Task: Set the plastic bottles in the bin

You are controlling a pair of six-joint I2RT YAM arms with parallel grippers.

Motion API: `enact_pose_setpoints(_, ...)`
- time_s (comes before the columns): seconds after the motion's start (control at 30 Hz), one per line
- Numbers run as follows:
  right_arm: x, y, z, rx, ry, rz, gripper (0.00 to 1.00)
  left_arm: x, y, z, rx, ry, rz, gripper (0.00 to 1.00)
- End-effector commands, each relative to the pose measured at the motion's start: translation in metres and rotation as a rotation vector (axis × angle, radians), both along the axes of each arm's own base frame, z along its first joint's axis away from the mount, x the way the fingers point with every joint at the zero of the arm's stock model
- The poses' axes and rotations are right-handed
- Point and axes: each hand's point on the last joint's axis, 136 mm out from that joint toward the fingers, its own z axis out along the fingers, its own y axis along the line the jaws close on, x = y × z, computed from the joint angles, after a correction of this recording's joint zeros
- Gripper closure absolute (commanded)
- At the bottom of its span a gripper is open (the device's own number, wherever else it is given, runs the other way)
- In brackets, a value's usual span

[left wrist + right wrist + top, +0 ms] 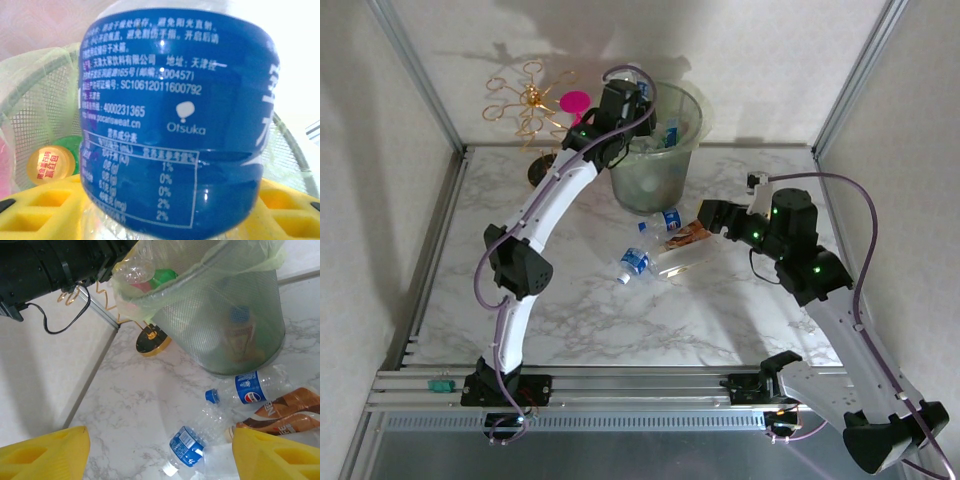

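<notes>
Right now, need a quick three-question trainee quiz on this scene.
1. True or false: the left fingers hold a blue-labelled bottle over the bin.
2. The right fingers are: A) shut on a bottle, B) open and empty, C) inside the bin.
3. What colour is the cap of the Pepsi bottle lying on the table?
Key: 1 true; 2 B; 3 blue.

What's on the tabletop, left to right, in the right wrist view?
Gold stand base → crushed clear bottle with blue label → brown-labelled bottle. The bin and the Pepsi bottle overlap these, so they're left out.
</notes>
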Motion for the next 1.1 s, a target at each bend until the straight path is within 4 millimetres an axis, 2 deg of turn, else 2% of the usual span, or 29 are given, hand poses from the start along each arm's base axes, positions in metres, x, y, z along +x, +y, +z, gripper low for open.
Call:
enact_pose_setpoints(0.0, 0.0, -0.004, -0.002, -0.001, -0.01, -0.018, 0.25, 0.011, 0.002, 0.005, 0.017, -0.043, 0.021, 0.45)
enact_pose_setpoints(0.13, 0.001, -0.005, -0.003, -0.005, -0.009, -0.022, 0.25, 0.012, -0.003, -0.008, 0.023, -0.023, 0.015, 0.43)
enact_pose_setpoints(0.33, 0.002, -0.005, -0.005, -0.011, -0.003, -0.027, 0.25, 0.011, -0.003, -0.018, 0.034, -0.001, 0.031, 0.3)
enact_pose_setpoints(0.43, 0.002, -0.005, -0.004, -0.01, -0.004, -0.028, 0.25, 0.01, -0.003, -0.017, 0.023, -0.001, 0.033, 0.21)
enact_pose_setpoints(0.57, 0.002, -0.005, -0.003, -0.009, -0.005, -0.028, 0.25, 0.009, 0.0, -0.01, 0.023, -0.015, 0.044, 0.16)
enact_pose_setpoints(0.7, 0.001, -0.006, -0.001, -0.009, -0.01, -0.033, 0.25, 0.008, 0.004, -0.004, 0.027, -0.025, 0.055, 0.17)
enact_pose_setpoints(0.83, 0.001, -0.008, 0.002, -0.012, -0.014, -0.039, 0.24, 0.004, 0.005, 0.005, 0.02, -0.034, 0.051, 0.23)
enact_pose_setpoints(1.07, 0.001, -0.009, 0.01, -0.011, -0.026, -0.044, 0.24, -0.015, 0.013, 0.042, -0.005, -0.083, 0.042, 0.33)
